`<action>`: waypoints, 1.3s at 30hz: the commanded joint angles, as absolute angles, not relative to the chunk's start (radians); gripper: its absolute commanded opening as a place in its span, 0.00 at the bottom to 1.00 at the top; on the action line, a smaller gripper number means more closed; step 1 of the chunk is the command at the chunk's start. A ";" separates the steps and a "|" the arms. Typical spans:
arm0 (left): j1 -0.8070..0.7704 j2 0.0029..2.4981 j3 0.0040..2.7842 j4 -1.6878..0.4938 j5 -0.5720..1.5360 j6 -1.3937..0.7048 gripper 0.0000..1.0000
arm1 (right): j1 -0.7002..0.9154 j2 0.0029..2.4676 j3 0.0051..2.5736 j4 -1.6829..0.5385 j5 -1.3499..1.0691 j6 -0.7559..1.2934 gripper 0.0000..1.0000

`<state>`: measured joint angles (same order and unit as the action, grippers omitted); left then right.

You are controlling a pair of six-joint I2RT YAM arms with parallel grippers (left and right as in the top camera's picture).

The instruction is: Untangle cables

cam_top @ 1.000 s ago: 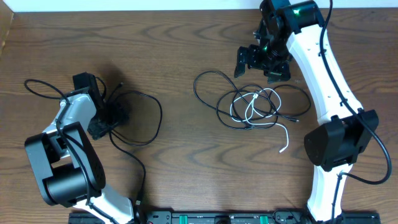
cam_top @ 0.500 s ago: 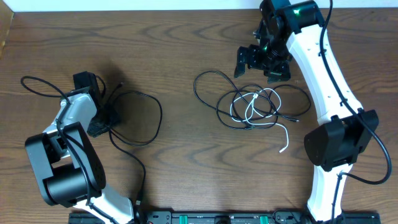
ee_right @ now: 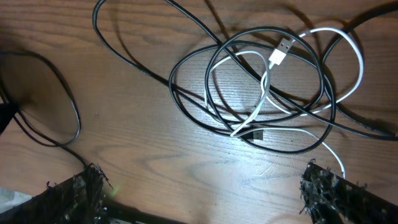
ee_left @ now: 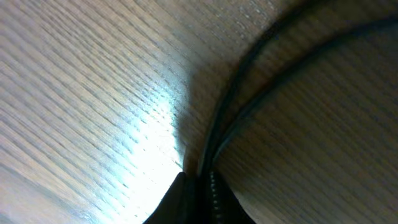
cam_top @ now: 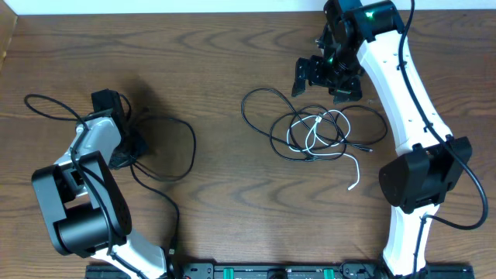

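overhead: the left fingers [cam_top: 124,155] sit low on the counter [cam_top: 217,62] at a loose black cable [cam_top: 192,147], well apart from the tangle [cam_top: 318,132]. the tangle lies just below the right fingers [cam_top: 301,77], so that arm is nearer.
left wrist: the fingers are pressed together, seemingly pinching black strands that run up and right.
right wrist: the fingers are spread wide and hold nothing. the tangle is ahead between them, with a white cable [ee_right: 281,55] threaded through black loops.

Dark wood-grain table [cam_top: 225,201], pale white strip [cam_top: 155,6] running along its far edge
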<state>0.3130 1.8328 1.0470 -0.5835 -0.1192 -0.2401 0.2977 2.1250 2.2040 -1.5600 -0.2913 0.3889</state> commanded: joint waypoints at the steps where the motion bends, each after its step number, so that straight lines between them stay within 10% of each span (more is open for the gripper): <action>1: 0.322 1.878 0.999 -0.577 -0.143 -0.244 0.08 | 0.307 2.093 2.212 -1.563 -0.289 0.377 0.99; 39: 0.322 1.688 1.531 -0.910 0.088 -0.275 0.08 | 0.310 2.093 2.212 -1.563 -0.289 0.377 0.99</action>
<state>0.3191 1.6394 1.5379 -0.8642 0.0772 -0.2657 0.3027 2.1250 2.2040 -1.5600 -0.2913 0.3889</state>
